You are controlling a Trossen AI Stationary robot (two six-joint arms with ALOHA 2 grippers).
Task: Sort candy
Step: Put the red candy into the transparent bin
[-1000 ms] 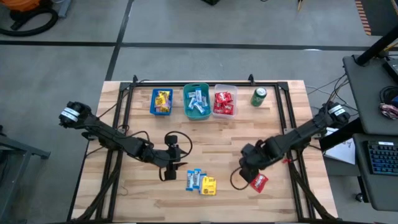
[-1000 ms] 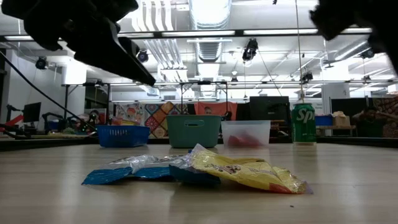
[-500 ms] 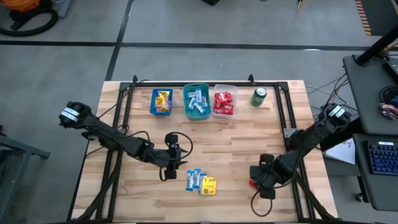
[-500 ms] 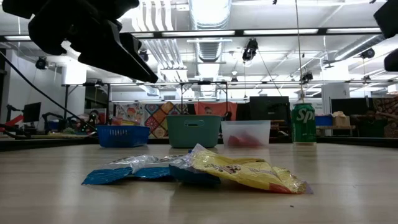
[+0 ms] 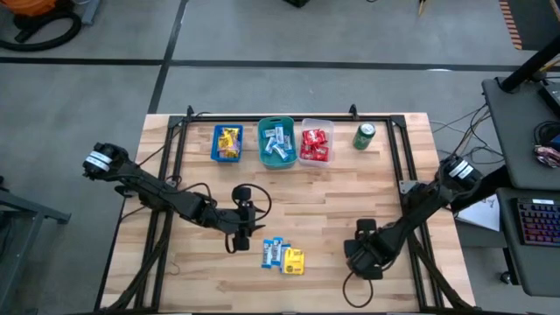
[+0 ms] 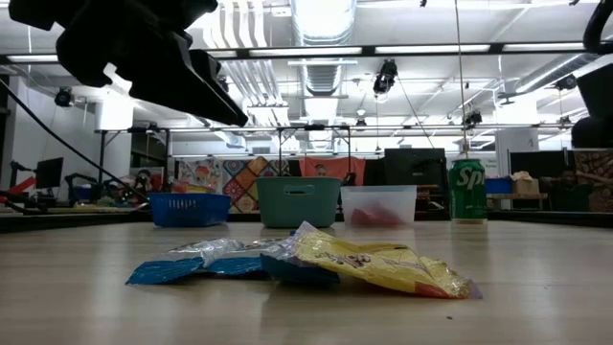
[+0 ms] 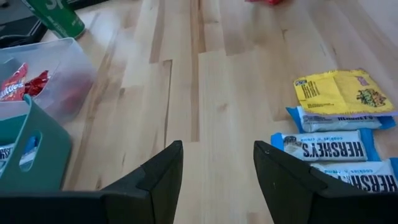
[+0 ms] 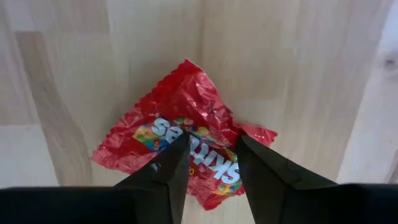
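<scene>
One wooden table (image 5: 315,197); three bins (image 5: 280,143) along its far edge, holding sorted candy; one green can (image 5: 364,136); left gripper (image 7: 217,171) spread near four loose packets (image 5: 282,255); right gripper (image 8: 208,163) straddling one red Skittles packet (image 8: 180,146), tips apart

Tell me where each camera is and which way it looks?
High view: above the table, looking straight down; both arms show.
Low view: at tabletop height, looking level across; the left arm hangs overhead.
Left wrist view: on the left arm, looking past its open fingers at the candy pile.
Right wrist view: on the right arm, looking down past its fingers at a red packet.
Shared: the high, low and left wrist views all show the candy pile, bins and can.
</scene>
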